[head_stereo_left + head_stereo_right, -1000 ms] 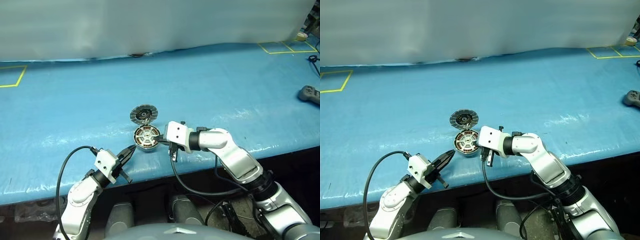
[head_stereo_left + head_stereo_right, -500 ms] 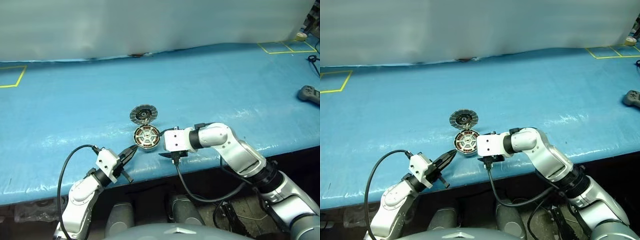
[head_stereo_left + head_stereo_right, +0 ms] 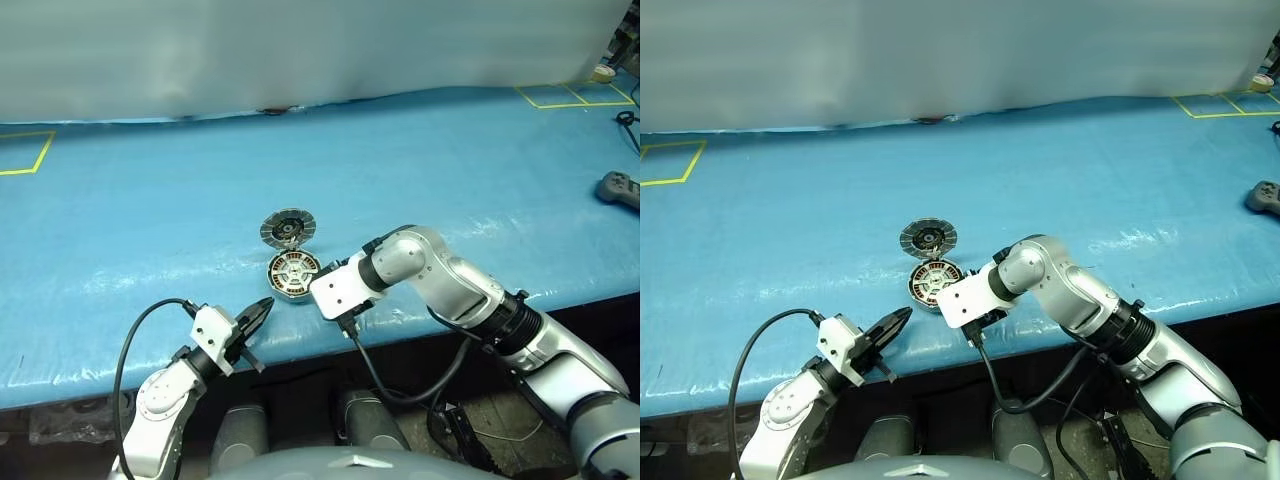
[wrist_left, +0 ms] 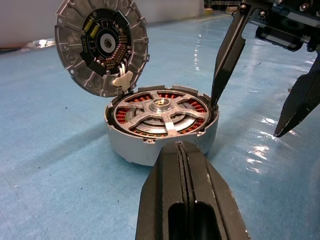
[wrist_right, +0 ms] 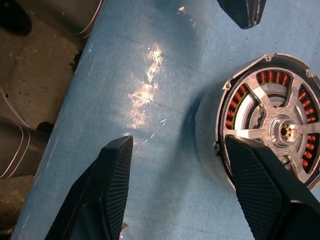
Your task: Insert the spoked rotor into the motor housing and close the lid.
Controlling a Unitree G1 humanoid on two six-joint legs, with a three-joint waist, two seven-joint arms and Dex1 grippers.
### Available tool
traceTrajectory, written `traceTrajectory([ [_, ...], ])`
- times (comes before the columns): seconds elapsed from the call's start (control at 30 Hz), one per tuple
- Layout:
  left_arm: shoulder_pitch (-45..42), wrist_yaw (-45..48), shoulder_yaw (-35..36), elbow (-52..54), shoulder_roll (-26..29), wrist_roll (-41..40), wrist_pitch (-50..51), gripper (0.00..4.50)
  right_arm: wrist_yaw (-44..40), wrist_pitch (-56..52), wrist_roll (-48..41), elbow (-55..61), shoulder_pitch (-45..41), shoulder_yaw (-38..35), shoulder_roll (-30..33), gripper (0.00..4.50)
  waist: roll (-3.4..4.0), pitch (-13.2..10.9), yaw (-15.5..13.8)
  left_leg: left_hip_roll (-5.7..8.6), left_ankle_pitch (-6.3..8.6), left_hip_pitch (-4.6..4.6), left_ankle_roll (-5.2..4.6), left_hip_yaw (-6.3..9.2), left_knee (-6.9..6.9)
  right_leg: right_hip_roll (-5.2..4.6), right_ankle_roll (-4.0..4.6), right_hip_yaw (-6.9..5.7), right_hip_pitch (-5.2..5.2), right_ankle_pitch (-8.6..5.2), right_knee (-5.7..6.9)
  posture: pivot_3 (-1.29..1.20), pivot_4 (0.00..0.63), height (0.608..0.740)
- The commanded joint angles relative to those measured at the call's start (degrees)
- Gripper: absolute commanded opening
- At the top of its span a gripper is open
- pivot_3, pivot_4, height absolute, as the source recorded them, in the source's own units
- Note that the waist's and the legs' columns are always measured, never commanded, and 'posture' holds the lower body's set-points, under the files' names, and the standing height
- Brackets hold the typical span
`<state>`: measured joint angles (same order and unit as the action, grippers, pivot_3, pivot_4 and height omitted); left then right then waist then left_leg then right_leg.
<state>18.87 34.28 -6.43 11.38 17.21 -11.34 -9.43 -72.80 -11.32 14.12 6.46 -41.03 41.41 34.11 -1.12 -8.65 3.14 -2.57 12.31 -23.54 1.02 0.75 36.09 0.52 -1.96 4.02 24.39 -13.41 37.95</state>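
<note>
One round silver motor housing (image 4: 162, 131) holds one spoked silver rotor (image 4: 161, 112); one ribbed grey lid (image 4: 102, 44) stands open — left gripper (image 4: 182, 150) clenched empty, right gripper (image 5: 175, 160) spread.

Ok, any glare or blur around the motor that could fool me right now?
Right wrist view: bright glare patches on the blue table beside the motor housing, while the spoked rotor reads crisp. Left wrist view: smaller glints on the table right of the housing; the open lid is sharp, the background soft. Head views: mild sheen near the table's front edge.

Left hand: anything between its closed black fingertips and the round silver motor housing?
No. Left wrist view shows bare blue table between the left hand and the housing.
</note>
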Motion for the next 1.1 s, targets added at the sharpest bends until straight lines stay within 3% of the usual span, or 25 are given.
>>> traceTrajectory([
  [0.03, 0.4, -0.2, -0.8, 0.6, -0.5, 0.3, -1.7, 0.0, -1.2, 2.6, 1.4, -1.5, -2.7, -0.5, -0.9, 3.1, 0.0, 0.0, 0.0, 0.0, 0.0, 0.01, 0.0, 0.0, 0.01, 0.0, 0.0, 0.0, 0.0, 0.0, 0.02, 0.0, 0.15, 0.74],
  [0.63, 0.7, -0.4, -1.1, -0.6, -0.7, -0.3, -2.6, 0.0, -4.4, 10.7, 6.4, -10.6, -5.4, 0.7, -3.8, 3.1, 0.03, 0.0, -0.2, -0.01, 0.0, 0.1, 0.0, -0.01, 0.07, 0.01, 0.02, 0.0, -0.09, 0.03, 0.1, 0.0, 0.15, 0.74],
  [0.83, 0.7, -0.2, -0.9, -1.0, -0.7, -0.2, -4.0, 0.0, -3.6, 14.0, 8.1, -13.6, -5.8, 0.8, -5.3, 3.1, 0.03, 0.0, 0.2, -0.04, 0.01, 0.87, 0.0, -0.07, -0.01, 0.01, 0.14, 0.0, -0.75, -0.04, 0.1, 0.0, 0.15, 0.74],
  [0.93, 0.6, -0.3, -0.8, -1.4, -0.6, 0.0, -4.7, 0.0, -3.1, 14.8, 8.6, -14.7, -6.0, 0.2, -6.0, 2.49, 0.04, 0.0, 0.4, -0.06, 0.01, 0.98, 0.0, -0.1, -0.01, 0.01, 0.15, 0.01, -0.79, -0.04, 0.16, 0.0, 0.15, 0.74],
  [1.1, 0.4, -0.2, -0.9, -2.1, -0.3, 0.1, -5.2, 0.0, -2.3, 15.4, 9.1, -15.6, -6.2, -0.4, -6.5, 0.97, 0.04, 0.0, 0.2, -0.05, 0.01, 0.94, 0.0, -0.11, -0.02, 0.0, 0.16, 0.01, -0.76, -0.04, 0.16, 0.0, 0.15, 0.74],
])
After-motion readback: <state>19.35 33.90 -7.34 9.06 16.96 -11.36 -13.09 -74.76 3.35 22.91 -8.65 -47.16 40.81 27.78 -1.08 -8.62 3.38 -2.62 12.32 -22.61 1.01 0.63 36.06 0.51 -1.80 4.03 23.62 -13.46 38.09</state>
